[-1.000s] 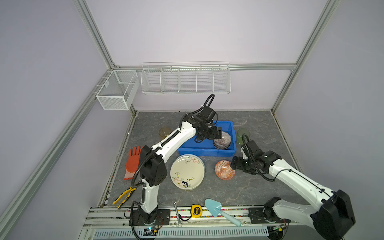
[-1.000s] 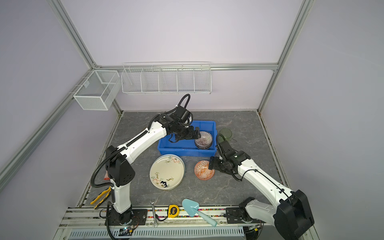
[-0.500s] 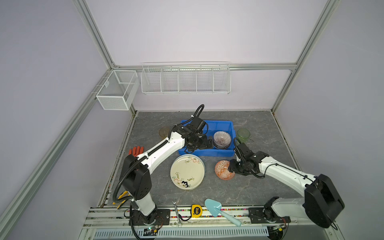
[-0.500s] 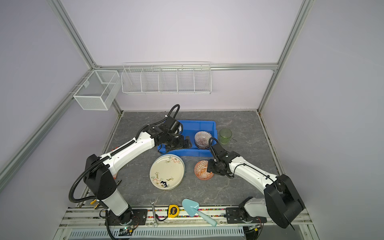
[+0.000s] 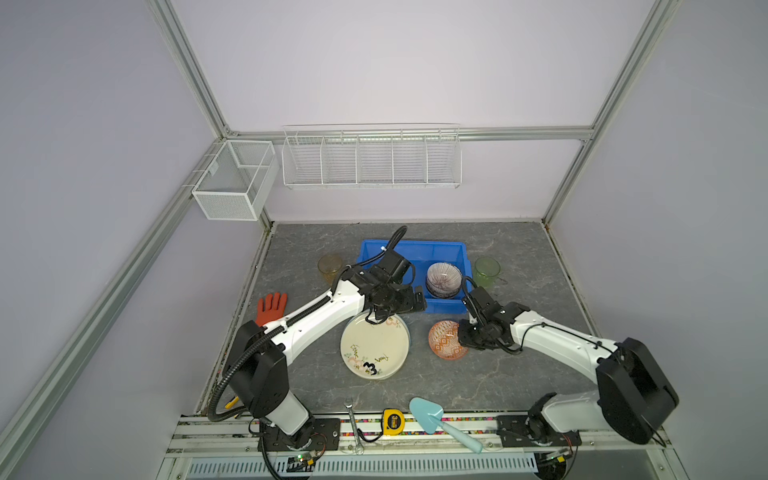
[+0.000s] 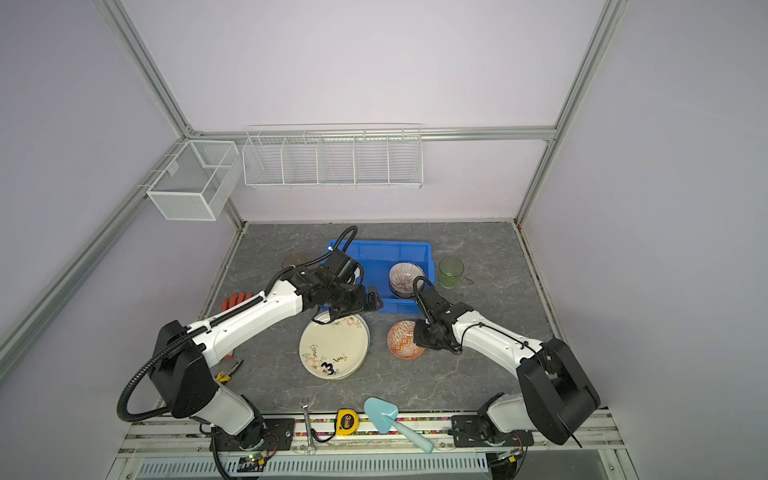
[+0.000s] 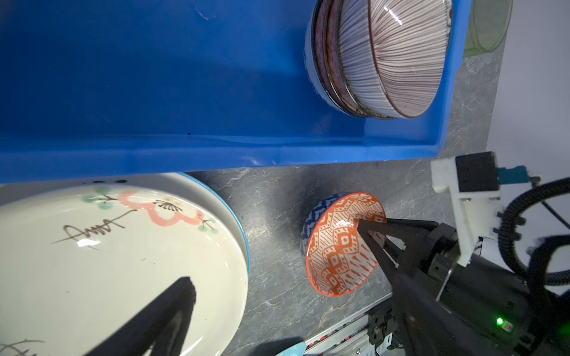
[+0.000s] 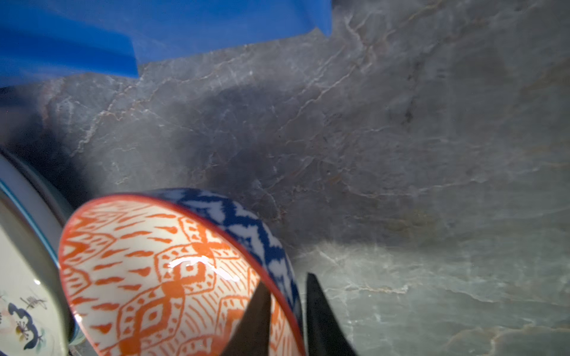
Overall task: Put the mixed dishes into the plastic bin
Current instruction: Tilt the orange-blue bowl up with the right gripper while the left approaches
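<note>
The orange-white bowl [image 5: 444,345] [image 8: 154,271] stands on the table in front of the blue plastic bin [image 5: 415,245] [image 7: 216,148]. My right gripper [image 5: 463,338] [image 8: 287,283] is shut on its rim, one finger inside and one outside. Beside it lies the cream floral plate marked "3" [image 5: 374,353] [image 7: 108,262], on top of other plates. My left gripper [image 5: 419,301] [image 7: 290,280] hangs open and holds nothing, between the plate's far edge and the bin's front wall. Stacked bowls [image 5: 444,279] sit in the bin. An amber cup [image 5: 330,266] stands left of the bin, a green cup [image 5: 487,270] right.
An orange glove [image 5: 272,307] lies at the left. A light-blue trowel [image 5: 432,415], a tape measure [image 5: 392,419] and a wrench [image 5: 353,415] lie along the front rail, pliers [image 6: 226,372] at front left. White wire baskets [image 5: 370,158] hang on the back wall.
My right gripper has moved onto the orange-white bowl and shut on its rim. My left arm has drawn back out of the bin toward the front, still open.
</note>
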Controlling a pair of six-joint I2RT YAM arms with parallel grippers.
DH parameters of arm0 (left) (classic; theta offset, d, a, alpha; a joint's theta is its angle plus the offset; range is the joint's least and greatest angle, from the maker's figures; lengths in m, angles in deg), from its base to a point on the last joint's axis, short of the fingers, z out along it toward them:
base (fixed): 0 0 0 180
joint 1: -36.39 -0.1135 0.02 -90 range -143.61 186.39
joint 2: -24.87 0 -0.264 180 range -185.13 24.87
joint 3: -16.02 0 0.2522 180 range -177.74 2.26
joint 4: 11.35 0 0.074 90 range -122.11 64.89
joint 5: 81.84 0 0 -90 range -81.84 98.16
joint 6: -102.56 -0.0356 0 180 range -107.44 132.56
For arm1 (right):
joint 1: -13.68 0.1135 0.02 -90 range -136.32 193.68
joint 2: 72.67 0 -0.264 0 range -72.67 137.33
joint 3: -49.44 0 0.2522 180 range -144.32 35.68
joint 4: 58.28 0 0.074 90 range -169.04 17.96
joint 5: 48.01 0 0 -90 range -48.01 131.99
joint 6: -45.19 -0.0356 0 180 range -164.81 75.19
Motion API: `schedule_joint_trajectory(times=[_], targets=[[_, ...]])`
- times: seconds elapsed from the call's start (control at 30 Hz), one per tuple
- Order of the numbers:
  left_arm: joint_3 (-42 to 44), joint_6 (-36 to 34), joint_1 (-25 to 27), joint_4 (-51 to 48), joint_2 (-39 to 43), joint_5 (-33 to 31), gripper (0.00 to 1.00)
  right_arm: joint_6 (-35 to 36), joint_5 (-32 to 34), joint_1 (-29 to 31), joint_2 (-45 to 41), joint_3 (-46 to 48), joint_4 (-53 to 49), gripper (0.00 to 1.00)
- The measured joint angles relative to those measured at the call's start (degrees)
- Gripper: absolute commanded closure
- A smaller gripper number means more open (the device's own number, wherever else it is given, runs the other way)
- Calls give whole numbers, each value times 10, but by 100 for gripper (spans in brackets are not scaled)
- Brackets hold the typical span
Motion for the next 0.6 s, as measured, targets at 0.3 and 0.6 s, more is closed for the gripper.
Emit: schedule_joint_trajectory(times=[0.3,0.6], targets=[[4,21,51,16,-15,7,1,6,10,5,0,-7,-10,93],[4,22,53,16,-39,10,0,11,19,6,-31,-34,-54,93]])
